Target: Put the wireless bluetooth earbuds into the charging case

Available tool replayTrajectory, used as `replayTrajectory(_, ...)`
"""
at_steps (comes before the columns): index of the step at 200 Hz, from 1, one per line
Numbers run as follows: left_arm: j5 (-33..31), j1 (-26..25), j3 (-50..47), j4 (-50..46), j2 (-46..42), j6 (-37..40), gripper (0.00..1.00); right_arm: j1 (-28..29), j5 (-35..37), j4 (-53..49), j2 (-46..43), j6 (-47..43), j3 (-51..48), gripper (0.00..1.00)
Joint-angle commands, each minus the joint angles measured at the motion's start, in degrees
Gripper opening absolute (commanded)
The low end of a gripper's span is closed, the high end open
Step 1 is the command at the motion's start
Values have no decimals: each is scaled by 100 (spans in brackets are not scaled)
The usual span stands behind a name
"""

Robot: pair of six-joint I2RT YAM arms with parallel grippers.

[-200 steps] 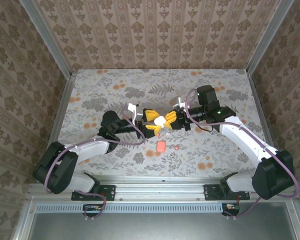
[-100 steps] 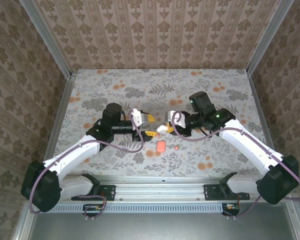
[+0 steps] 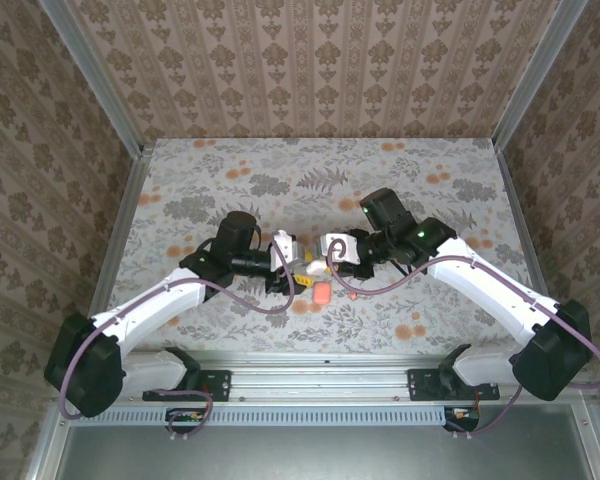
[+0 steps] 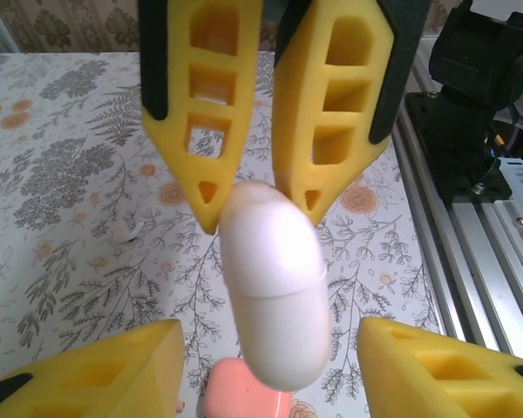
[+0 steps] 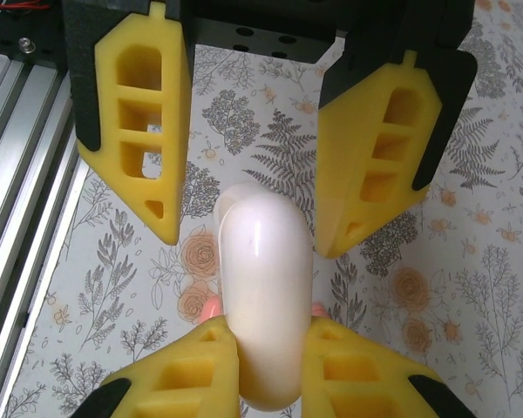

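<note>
While the right gripper (image 5: 266,335) pinched one white case (image 5: 261,261), the left gripper (image 4: 268,335) gaped wide. Overhead, one coral case (image 3: 321,292) lay at its 6 o'clock, one bud (image 3: 352,295) at 5.

Floral table (image 3: 200,180) bears coral case (image 3: 322,293), red earbud (image 3: 352,296).

Bright, even, diffuse light; soft shadows; wrist close-ups slightly blurred near lens.

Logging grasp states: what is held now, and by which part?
The right gripper pinches the white case by one end; the left gripper is open.
</note>
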Motion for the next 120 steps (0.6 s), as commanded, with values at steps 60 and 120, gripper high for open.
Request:
replayTrajectory(60, 229, -68, 149, 242, 44, -200, 32, 129, 116, 64, 143, -70, 170, 16)
replayTrajectory(120, 323, -28, 82, 269, 29, -167, 15, 85, 26, 441, -99, 204, -130, 28)
